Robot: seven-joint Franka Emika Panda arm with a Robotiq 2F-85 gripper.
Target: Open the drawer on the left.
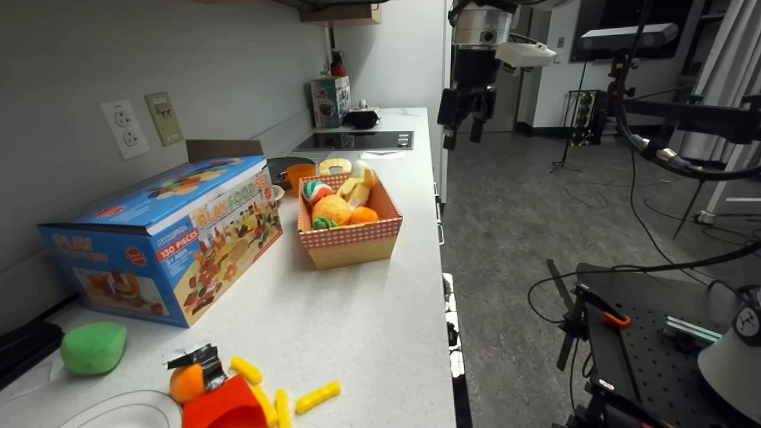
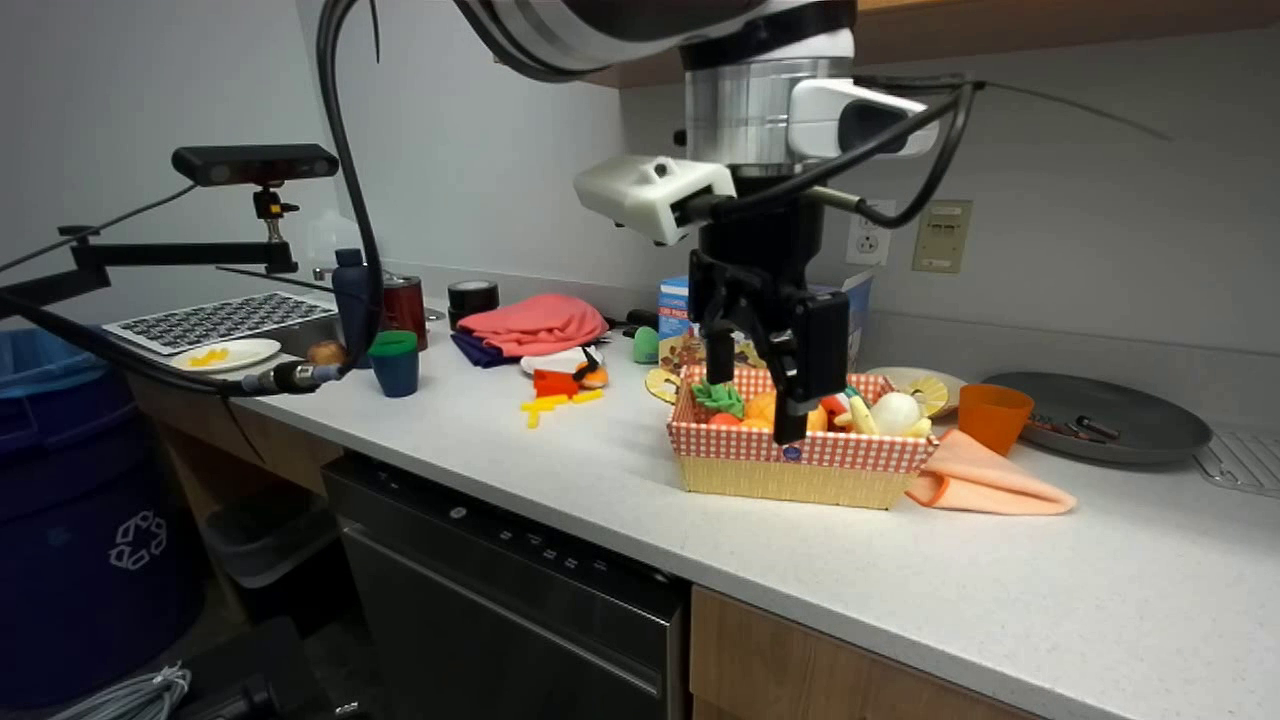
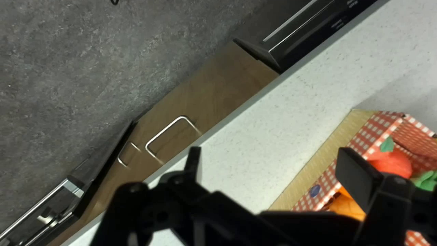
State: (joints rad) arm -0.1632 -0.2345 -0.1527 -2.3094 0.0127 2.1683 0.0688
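The drawer [image 3: 218,99] has a brown wood front below the counter edge in the wrist view, beside a dishwasher. It looks shut, and its interior is hidden. A metal bar handle [image 3: 164,131] stands out from it; a smaller handle [image 3: 123,153] shows lower down. Part of the wood front [image 2: 820,655] also shows in an exterior view. My gripper [image 3: 269,153] is open and empty, above the counter and apart from the handle. It hangs pointing down in both exterior views [image 1: 462,138] [image 2: 757,400]; in the wrist view one finger overlaps the basket.
A checked basket of toy food [image 1: 351,252] stands on the white counter [image 1: 357,333], with a play food box [image 1: 226,238] behind. The dishwasher [image 2: 500,600] and an appliance with a bar handle [image 3: 34,212] flank the wood front. A cooktop [image 1: 357,140] lies farther along.
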